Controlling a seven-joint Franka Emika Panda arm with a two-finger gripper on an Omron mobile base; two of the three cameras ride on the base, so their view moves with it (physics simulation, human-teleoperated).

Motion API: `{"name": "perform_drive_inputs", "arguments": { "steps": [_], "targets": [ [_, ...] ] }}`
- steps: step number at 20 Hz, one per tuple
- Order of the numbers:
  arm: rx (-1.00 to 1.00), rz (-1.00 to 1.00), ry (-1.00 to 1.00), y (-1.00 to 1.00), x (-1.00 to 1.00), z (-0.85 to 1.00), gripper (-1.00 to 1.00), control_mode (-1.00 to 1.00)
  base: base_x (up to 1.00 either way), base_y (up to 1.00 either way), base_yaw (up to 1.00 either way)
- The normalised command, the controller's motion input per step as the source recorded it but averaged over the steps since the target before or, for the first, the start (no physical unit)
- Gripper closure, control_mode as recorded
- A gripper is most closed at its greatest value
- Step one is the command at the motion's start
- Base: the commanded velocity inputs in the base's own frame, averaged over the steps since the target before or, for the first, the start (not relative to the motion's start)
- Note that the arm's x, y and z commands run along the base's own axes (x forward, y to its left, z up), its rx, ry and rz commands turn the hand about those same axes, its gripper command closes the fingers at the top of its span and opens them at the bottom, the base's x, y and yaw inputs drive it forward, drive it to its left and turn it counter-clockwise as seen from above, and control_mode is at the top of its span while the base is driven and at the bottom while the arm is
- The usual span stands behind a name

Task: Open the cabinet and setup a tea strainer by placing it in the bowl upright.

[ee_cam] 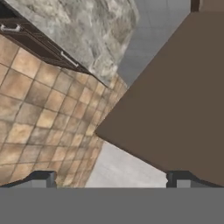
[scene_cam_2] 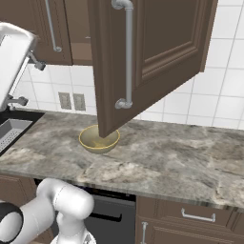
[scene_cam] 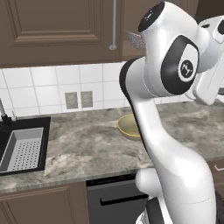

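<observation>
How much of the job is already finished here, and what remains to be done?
Done: one door of the cabinet stands swung open over the counter. In hand: nothing; the gripper is open and empty, beside the door's flat side. Left: the tea strainer seems to sit on the cabinet shelf, partly hidden by the arm, and the bowl on the counter holds nothing. The strainer must still be taken out and set upright in it.

round mustard-yellow bowl (scene_cam: 128, 126) half hidden behind white arm, silver mesh tea strainer (scene_cam: 136, 40) mostly hidden by arm, dark brown cabinet door (scene_cam_2: 147, 52) cropped at top
</observation>
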Motion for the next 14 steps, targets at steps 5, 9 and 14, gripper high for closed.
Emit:
{"name": "perform_drive_inputs", "arguments": {
  "steps": [5,9,14],
  "targets": [
    [-0.12,-0.05,0.16,-0.41,0.69,-0.06,-1.00,-1.00,0.00,0.00,0.00],
    [-0.01,0.00,0.12,-0.30,0.91,-0.17,-1.00,-1.00,0.00,0.00,0.00],
    [0.00,-0.03,0.05,-0.39,0.69,-0.09,-1.00,-1.00,0.00,0.00,0.00]
  ]
}}
